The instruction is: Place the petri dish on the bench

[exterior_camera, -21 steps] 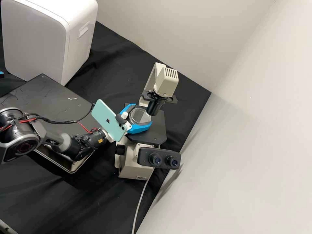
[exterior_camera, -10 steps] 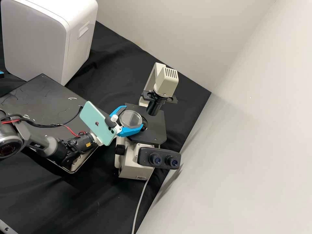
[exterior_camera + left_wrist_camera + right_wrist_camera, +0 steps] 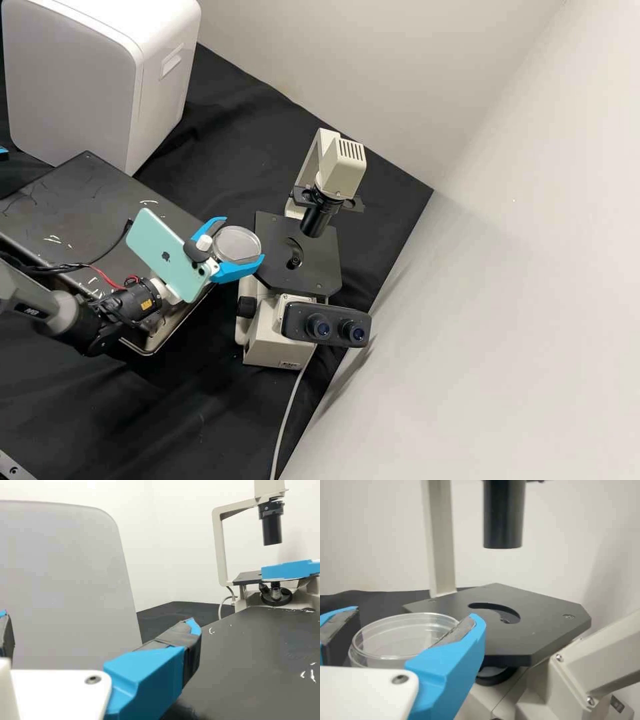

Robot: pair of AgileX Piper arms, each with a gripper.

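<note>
The clear round petri dish (image 3: 237,243) hangs in the air just left of the microscope's black stage (image 3: 303,260), over the right corner of a dark metal plate (image 3: 80,207). My right gripper (image 3: 244,239) is shut on it, one blue finger on each side. In the right wrist view the dish (image 3: 395,640) sits level between the fingers of that gripper (image 3: 412,619), with the stage (image 3: 530,625) and its hole just beyond. My left gripper (image 3: 97,630) stands open and holds nothing, low over the dark plate near the white box.
The beige microscope (image 3: 287,333) stands mid-bench, its black condenser (image 3: 313,217) above the stage. A big white box (image 3: 93,73) fills the back left. Black cloth (image 3: 167,413) covers the bench in front. A white wall runs close on the right.
My right gripper has drawn back to the left with the dish, from under the condenser on the stage to a spot off the stage's left edge.
</note>
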